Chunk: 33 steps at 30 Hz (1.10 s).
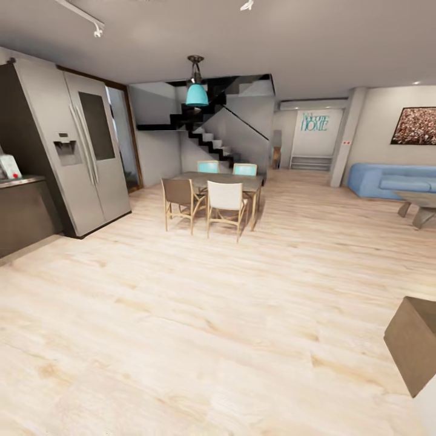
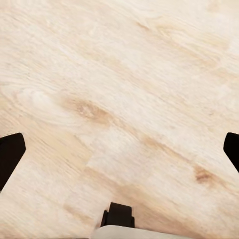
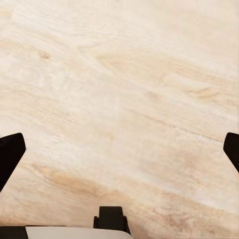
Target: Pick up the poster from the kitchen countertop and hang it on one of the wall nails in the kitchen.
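The robot faced the dining table. Left hand and right hand hung spread wide, empty, over floor. The poster's position could not be told. Recommended: turn left toward the bench beside the refrigerator.

Left gripper: two matte black fingertips, black block, pale grey housing. Right gripper: identical black fingertips, block, grey housing.

a steel fridge stands left of the dining table and chairs.
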Tool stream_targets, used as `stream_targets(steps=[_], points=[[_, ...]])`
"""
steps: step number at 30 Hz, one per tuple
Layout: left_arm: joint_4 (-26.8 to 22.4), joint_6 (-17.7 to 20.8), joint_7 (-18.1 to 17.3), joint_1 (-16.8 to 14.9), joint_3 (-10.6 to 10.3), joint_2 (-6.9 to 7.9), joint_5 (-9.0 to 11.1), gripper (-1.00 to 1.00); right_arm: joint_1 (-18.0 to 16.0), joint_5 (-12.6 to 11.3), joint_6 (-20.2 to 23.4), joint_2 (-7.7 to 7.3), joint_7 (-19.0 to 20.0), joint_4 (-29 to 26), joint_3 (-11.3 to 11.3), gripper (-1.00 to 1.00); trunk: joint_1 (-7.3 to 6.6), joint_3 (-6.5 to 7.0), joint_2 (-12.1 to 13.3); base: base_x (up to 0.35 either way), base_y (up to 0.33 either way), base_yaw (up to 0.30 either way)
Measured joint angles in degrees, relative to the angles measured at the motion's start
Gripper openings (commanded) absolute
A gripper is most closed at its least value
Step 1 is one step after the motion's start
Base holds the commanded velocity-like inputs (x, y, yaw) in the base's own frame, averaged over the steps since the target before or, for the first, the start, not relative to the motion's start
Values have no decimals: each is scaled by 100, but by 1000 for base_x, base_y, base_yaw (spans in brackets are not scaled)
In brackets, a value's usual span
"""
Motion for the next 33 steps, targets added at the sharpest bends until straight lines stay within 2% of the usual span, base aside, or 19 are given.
stream_targets(steps=[10,15,24,33], points=[[0,0,0,0,4,0,-1,100,-1,0,0,3,0,-2,0,100,0,0,0,0,0,276],[0,0,0,0,112,0,-1,100,-1,0,0,5,0,-3,1,100,0,0,0,0,0,276],[0,0,0,0,150,0,-1,100,0,0,0,5,1,-5,4,100,0,-1,0,6,-3,276],[1,6,0,0,167,0,-1,100,0,0,2,-2,22,-5,10,100,-3,-4,0,249,-100,126]])
